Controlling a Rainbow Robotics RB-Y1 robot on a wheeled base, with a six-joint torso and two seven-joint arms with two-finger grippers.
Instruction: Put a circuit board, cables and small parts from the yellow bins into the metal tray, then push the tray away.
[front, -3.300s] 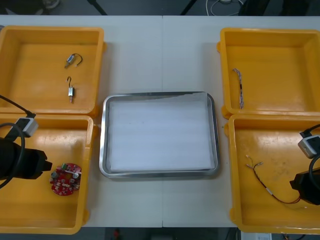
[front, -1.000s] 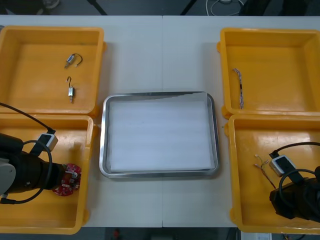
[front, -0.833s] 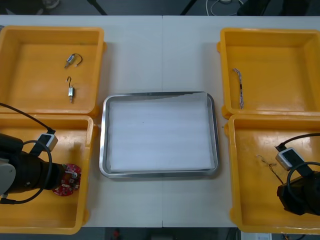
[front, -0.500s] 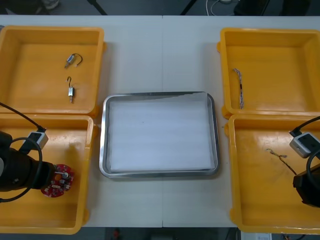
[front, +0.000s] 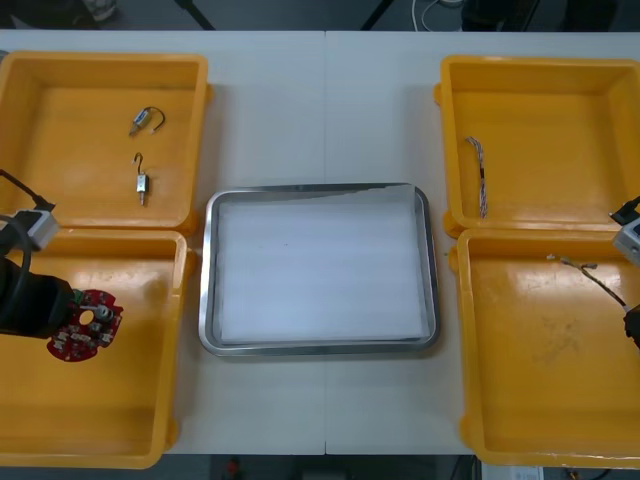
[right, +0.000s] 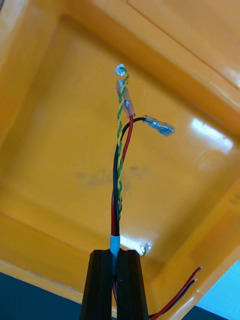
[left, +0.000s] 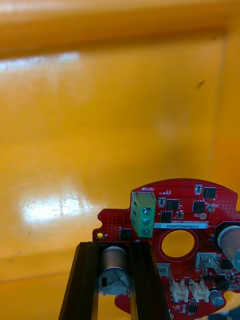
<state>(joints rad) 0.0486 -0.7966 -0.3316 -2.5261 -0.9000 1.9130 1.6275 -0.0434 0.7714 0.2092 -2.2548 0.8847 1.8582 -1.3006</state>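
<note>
My left gripper (front: 55, 318) hovers over the near left yellow bin (front: 120, 420), shut on a round red circuit board (front: 85, 325). In the left wrist view its fingers (left: 85, 280) clamp the board (left: 175, 235) at its edge, around a silver can-shaped component, clear of the bin floor. At the table's right edge my right gripper (front: 633, 325) is shut on a red, black and yellow cable (front: 588, 277), which hangs above the near right bin (front: 540, 400). The right wrist view shows the cable bundle (right: 121, 150) rising from the closed fingers (right: 100, 285). The metal tray (front: 205, 280), white inside, lies between the bins.
The far left bin (front: 70, 150) holds two small metal parts (front: 145, 120) (front: 142, 183). In the far right bin (front: 560, 130) lies a twisted cable (front: 477, 175). Bare table runs beyond the tray.
Both arms have drawn back toward the table's outer edges. The circuit board has risen and moved left with my left gripper. The cable has been lifted off the bin floor, moving right.
</note>
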